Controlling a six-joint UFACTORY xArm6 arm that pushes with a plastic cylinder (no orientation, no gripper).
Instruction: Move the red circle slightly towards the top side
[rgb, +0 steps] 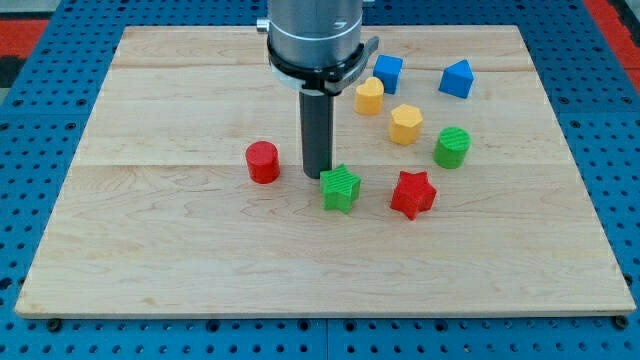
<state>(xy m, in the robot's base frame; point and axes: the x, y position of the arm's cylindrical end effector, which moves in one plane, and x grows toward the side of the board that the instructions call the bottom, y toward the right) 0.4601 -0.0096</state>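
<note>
The red circle is a short red cylinder standing left of the middle of the wooden board. My tip is the lower end of the dark rod, down on the board just to the right of the red circle, with a small gap between them. The tip is also right beside the upper left edge of the green star.
A red star lies right of the green star. A green cylinder, two yellow blocks and two blue blocks stand at the view's upper right. The arm's grey wrist hangs over the board's top middle.
</note>
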